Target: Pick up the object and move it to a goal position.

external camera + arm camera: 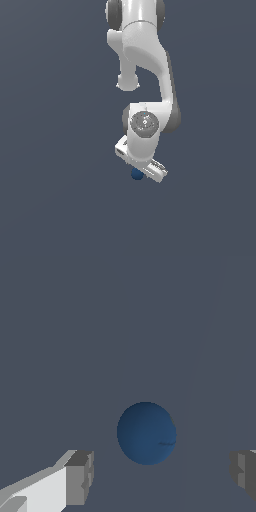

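Dark blue and smooth, the ball point(136, 174) lies on a plain slate-grey surface point(55, 200) that fills both views without any visible edge or corner, so its place cannot be tied to a border. In the exterior view the white arm point(145, 50) reaches down from the top of the picture, and its wrist joint with a grey round cap faces the camera. Below that joint sits the white hand point(141, 169), tilted so that its body runs on a slant, lower toward the exterior view's right. The ball peeks out just beneath the hand, partly covered by it. In the wrist view the ball point(146, 433) shows as a full round shape between the two grey fingertips point(80, 477), with clear grey surface on either side of it. The fingers are spread wide, well apart from each other, and neither one touches the ball. The ball is much narrower than the gap between them.
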